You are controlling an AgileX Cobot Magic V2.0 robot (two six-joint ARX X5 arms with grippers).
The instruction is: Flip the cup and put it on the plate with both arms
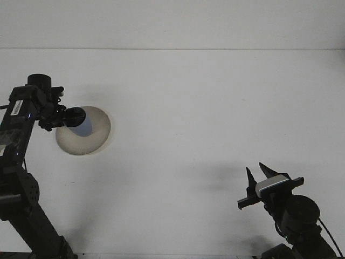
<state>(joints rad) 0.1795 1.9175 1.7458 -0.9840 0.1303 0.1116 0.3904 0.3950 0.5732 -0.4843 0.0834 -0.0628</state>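
My work surface is a plain white table (205, 118), running back to a pale wall. Directly on it, over on my left side, lies one round beige plate (91, 141), flat, well apart from my right arm's corner.

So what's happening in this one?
The left gripper is at a pale cup, which overlaps the tan plate at the left of the white table; whether the cup touches the plate can't be told. The right gripper sits idle near the front right, jaws open and empty.
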